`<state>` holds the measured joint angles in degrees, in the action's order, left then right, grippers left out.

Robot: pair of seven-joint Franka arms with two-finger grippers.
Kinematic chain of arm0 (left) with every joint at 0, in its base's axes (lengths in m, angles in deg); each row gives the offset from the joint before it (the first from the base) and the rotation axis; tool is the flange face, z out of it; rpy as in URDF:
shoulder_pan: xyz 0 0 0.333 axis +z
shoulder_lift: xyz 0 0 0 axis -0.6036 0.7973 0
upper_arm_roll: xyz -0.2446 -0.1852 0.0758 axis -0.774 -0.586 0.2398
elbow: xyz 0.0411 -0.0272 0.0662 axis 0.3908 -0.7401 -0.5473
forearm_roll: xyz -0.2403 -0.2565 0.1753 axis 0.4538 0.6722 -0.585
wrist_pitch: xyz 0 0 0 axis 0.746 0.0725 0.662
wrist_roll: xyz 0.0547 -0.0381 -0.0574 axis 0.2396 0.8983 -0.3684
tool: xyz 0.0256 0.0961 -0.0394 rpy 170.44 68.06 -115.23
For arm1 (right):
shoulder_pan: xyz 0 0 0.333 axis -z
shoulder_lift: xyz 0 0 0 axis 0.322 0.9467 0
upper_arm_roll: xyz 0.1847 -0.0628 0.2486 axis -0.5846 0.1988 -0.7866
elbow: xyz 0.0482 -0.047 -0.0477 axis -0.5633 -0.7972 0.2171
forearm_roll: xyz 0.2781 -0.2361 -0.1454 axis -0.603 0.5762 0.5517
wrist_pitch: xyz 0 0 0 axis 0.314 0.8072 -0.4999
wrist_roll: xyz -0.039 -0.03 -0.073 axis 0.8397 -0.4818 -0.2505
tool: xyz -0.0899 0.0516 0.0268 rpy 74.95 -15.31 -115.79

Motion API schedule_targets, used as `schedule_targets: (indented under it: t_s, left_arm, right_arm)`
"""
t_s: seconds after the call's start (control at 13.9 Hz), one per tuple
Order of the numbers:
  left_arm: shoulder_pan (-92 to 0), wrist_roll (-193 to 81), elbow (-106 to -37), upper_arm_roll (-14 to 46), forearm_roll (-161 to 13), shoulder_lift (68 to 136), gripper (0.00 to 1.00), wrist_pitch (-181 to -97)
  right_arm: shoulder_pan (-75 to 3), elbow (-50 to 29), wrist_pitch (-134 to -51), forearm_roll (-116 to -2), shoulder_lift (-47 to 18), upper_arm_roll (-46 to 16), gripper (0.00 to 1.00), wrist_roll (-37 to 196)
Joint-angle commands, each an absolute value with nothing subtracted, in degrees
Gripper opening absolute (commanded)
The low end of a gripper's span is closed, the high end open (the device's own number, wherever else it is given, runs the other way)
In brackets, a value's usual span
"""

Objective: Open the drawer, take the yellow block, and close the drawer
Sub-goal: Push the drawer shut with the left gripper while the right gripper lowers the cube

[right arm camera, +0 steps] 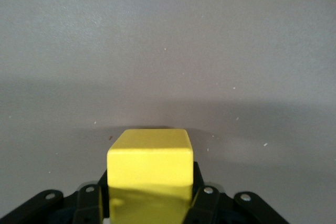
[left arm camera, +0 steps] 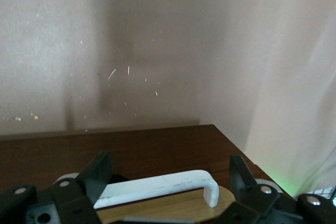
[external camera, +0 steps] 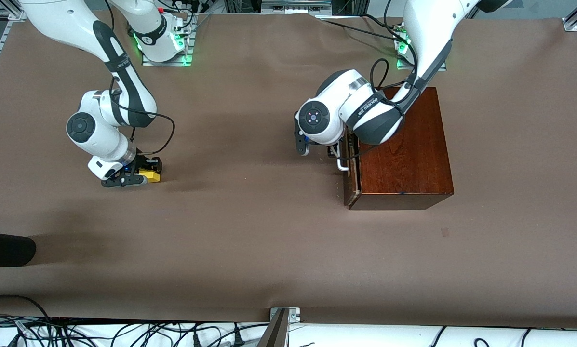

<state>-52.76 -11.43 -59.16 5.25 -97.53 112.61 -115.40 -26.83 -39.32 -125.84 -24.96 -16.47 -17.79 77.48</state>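
Observation:
The dark reddish-brown cabinet (external camera: pixel 404 144) stands toward the left arm's end of the table. Its drawer (external camera: pixel 352 188) front sits against the cabinet body or nearly so. My left gripper (external camera: pixel 334 152) is at the drawer front, mostly hidden under its wrist. In the left wrist view my left gripper (left arm camera: pixel 168 182) is open, one finger on each side of the white bar handle (left arm camera: pixel 157 187). My right gripper (external camera: pixel 141 176) is low at the table toward the right arm's end, shut on the yellow block (external camera: pixel 151 175). The block (right arm camera: pixel 149 174) fills the gap between the fingers.
A dark rounded object (external camera: pixel 4 248) lies near the front edge at the right arm's end. A metal bracket (external camera: pixel 283 318) and cables sit along the front edge. Bare brown table (external camera: pixel 249 202) lies between the two grippers.

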Motion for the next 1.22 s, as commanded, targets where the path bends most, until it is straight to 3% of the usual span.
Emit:
schedule_targets:
  t_s: [0.0, 0.07, 0.14, 0.22, 0.29, 0.65, 0.94, 1.15]
  left_arm:
    - [-51.72, -10.56, -59.58, 5.66, -98.67, 110.93, 1.00, -113.98]
    - [-51.72, -10.65, -59.49, 5.66, -98.67, 110.76, 1.00, -113.98]
    - [-51.72, -10.73, -59.58, 5.66, -98.67, 110.06, 1.00, -113.89]
    - [-51.46, -10.73, -59.76, 5.66, -98.67, 109.96, 1.00, -113.63]
    - [-51.19, -10.73, -59.76, 5.66, -98.67, 109.88, 1.00, -113.54]
    - [-51.19, -14.49, -56.78, 4.96, -96.49, 107.25, 1.00, -113.72]
    - [-49.36, -24.43, -53.88, 5.31, -93.84, 100.83, 1.00, -113.54]
    - [-42.69, -24.35, -52.03, 4.87, -93.84, 97.76, 1.00, -113.54]
  right_arm:
    - [-25.99, -40.04, -126.74, -24.81, -16.43, -18.56, 0.07, 76.58]
    - [-25.99, -39.95, -126.74, -24.90, -16.07, -18.56, 0.16, 76.58]
    - [-25.99, -39.86, -126.83, -24.81, -15.63, -18.56, 0.34, 76.58]
    - [-25.99, -39.69, -126.83, -24.81, -15.63, -18.56, 0.82, 76.58]
    - [-25.99, -39.51, -126.57, -24.72, -15.98, -18.56, 1.00, 77.28]
    - [-25.90, -35.83, -122.72, -24.64, -19.92, -17.95, 1.00, 77.90]
    - [-25.90, -23.02, -100.17, -24.64, -23.71, -17.60, 1.00, 77.29]
    - [-25.90, -20.18, -93.09, -24.46, -28.44, -17.16, 1.00, 77.81]
